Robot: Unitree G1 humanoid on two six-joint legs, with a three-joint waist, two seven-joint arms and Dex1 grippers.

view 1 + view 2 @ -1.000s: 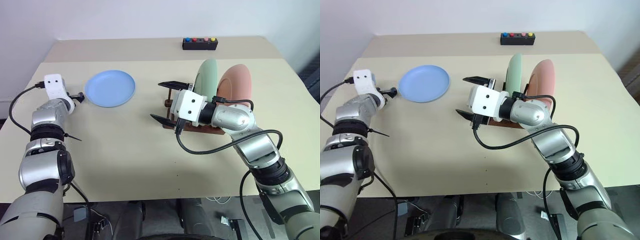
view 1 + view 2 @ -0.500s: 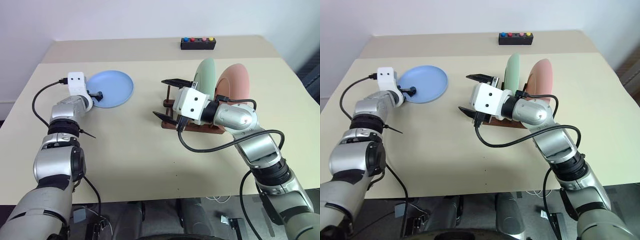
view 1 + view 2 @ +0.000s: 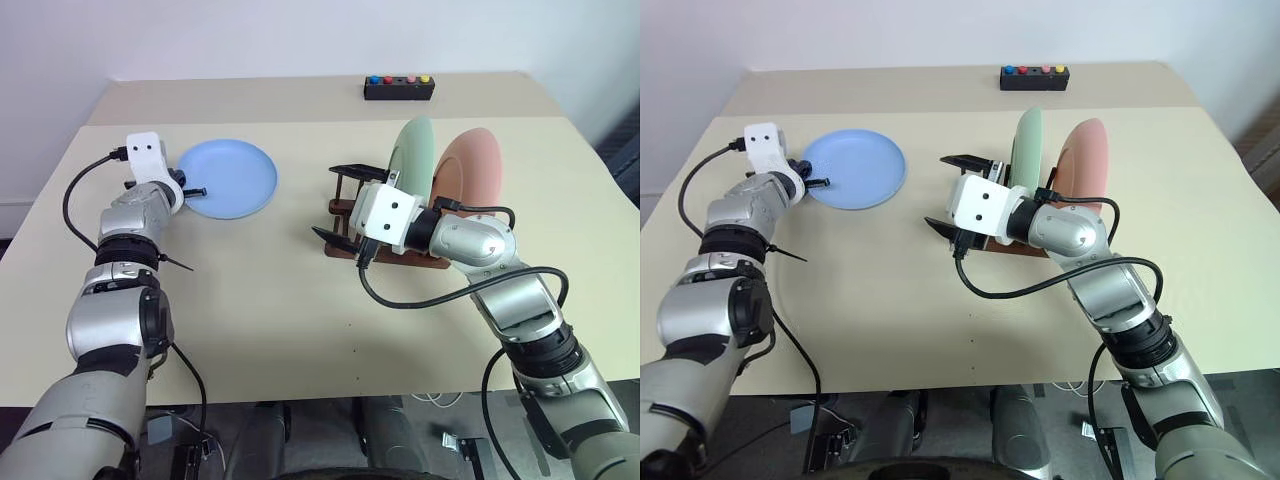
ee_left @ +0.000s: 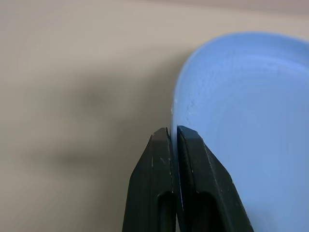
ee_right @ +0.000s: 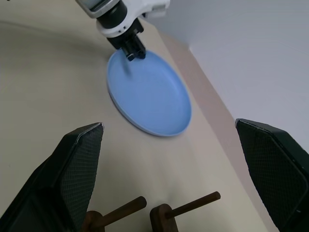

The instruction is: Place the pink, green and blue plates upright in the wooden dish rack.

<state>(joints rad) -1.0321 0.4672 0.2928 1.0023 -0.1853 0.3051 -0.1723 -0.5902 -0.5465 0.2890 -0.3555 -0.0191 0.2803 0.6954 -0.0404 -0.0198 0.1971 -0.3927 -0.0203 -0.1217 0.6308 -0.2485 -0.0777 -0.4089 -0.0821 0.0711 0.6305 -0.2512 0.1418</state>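
The light blue round plastic plate (image 3: 231, 178) lies flat on the beige table (image 3: 250, 300), well to the left of the dark brown wooden dish rack (image 3: 385, 245), where the pale mint green plate (image 3: 415, 150) and the salmon pink plate (image 3: 470, 165) already stand upright between the pegs. The left gripper (image 3: 197, 191) is at the blue plate's near-left rim and clamped onto it — the left wrist view shows the two black fingers (image 4: 161, 159) pinched on the thin edge. The right gripper (image 3: 958, 195) waits above the left end of the rack with its jaws spread wide and nothing between them. The coming move appears to turn on one relation: the plate lies to the left of the rack, so the left arm, the nearer one, must carry it rightward. The right wrist view adds what the head views lack — a free pair of pegs (image 5: 159, 208) facing the blue plate.
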